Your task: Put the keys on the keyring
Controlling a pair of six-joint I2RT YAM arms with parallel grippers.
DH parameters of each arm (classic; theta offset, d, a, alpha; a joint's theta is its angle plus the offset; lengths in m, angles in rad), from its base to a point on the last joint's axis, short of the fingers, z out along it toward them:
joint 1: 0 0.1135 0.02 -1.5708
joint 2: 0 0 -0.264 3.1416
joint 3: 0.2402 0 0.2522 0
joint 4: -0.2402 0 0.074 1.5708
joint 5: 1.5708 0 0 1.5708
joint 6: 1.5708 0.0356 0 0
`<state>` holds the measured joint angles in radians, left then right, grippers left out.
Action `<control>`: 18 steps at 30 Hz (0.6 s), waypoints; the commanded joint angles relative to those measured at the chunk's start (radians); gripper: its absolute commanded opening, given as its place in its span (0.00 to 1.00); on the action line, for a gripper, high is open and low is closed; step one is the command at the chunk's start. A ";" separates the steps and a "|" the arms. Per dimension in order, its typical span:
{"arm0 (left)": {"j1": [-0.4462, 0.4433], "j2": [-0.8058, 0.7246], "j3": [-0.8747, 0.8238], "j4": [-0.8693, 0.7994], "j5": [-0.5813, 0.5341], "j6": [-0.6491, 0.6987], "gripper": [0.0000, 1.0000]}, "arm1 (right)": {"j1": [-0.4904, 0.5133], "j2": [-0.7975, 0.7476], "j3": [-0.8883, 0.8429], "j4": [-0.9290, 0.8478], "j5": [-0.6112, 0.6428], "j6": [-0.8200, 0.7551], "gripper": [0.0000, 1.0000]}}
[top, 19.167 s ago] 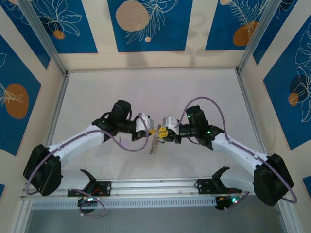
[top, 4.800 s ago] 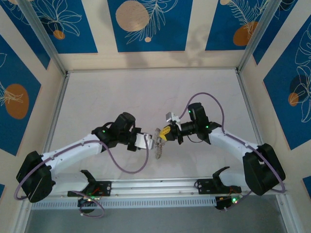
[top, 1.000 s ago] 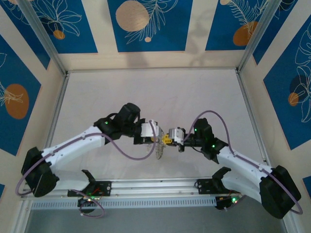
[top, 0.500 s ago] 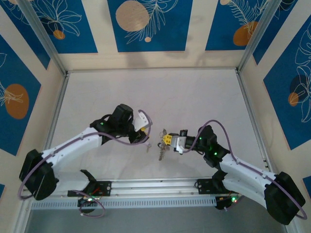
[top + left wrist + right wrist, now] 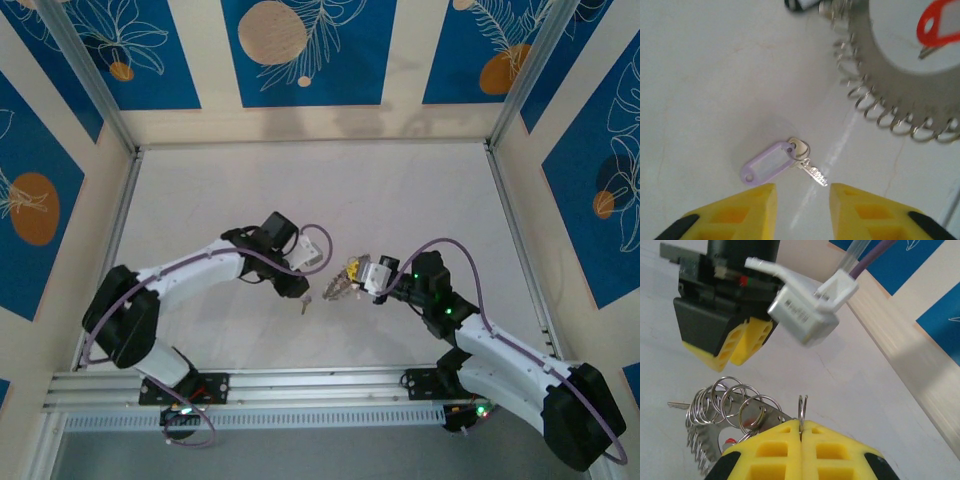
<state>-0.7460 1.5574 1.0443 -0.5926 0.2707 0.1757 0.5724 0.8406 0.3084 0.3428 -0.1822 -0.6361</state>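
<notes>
Pale worktop (image 5: 400, 190) boxed in by blue leaf-print walls (image 5: 300, 50), and from above both arms reach in from the near rail (image 5: 320, 385) to meet mid-surface. Closest in, the lilac key (image 5: 306, 303) lies flat on the worktop, loose, just beside the tips of the left jaws and just left of the keyring (image 5: 338, 288).

Up close from the left wrist: two yellow fingers (image 5: 740, 210) stand parted with bare worktop between them, gripping nothing. The lilac key (image 5: 767, 167) sits just ahead of their tips. Further on hangs the keyring (image 5: 900, 80), a flat grey band fringed with little wire loops, red tag (image 5: 939, 22) showing within its opening; the overhead view blurs all that to a glint. A dark-outlined key (image 5: 801, 4) peeks in at the top edge beside the loops; whether it's on the ring, can't tell.

Over to the right wrist: right jaws clenched, their fingers (image 5: 770, 450) pressed together on one small loop (image 5: 802, 410) of the keyring, the grey band (image 5: 735, 412) hanging to their left, and beyond it the left arm's fingers pointing down
</notes>
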 commanded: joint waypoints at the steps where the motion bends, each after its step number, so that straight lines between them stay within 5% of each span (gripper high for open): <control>1: -0.082 0.057 0.026 -0.090 -0.054 0.207 0.31 | -0.017 -0.019 0.033 0.022 0.010 0.042 0.00; 9: -0.144 0.012 -0.079 0.038 -0.070 0.714 0.38 | -0.063 -0.027 0.031 0.030 0.039 0.096 0.00; 18: -0.013 0.036 -0.091 0.095 0.030 0.922 0.37 | -0.123 -0.060 0.012 0.059 0.081 0.161 0.00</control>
<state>-0.7853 1.5944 0.9718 -0.5274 0.2356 0.9558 0.4671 0.8021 0.3084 0.3454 -0.1253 -0.5217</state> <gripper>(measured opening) 0.370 0.057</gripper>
